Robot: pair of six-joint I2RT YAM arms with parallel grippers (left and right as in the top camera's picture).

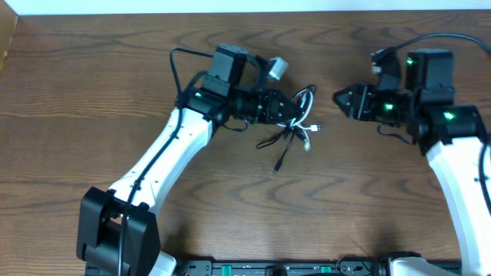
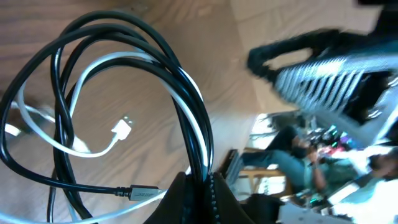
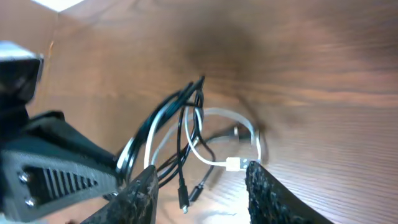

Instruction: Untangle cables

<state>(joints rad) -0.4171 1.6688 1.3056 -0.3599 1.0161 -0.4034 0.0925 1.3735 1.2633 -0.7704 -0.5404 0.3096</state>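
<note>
A black cable (image 2: 124, 28) and a white cable (image 2: 93, 61) hang in tangled loops. My left gripper (image 2: 205, 183) is shut on strands of both and holds them up off the wooden table (image 1: 92, 92). In the overhead view the left gripper (image 1: 298, 112) grips the bundle, with the white cable (image 1: 311, 127) and black cable (image 1: 278, 142) trailing below it. My right gripper (image 1: 341, 98) is open and empty, just right of the tangle. In the right wrist view its fingers (image 3: 202, 193) frame the black cable (image 3: 180, 124), the white cable (image 3: 219, 114) and a white plug (image 3: 233, 164).
The thicker black wire of the left arm (image 1: 180, 65) arches behind its wrist. The table's far edge (image 1: 245, 11) meets a white wall. The arm bases stand at the front edge (image 1: 115, 230).
</note>
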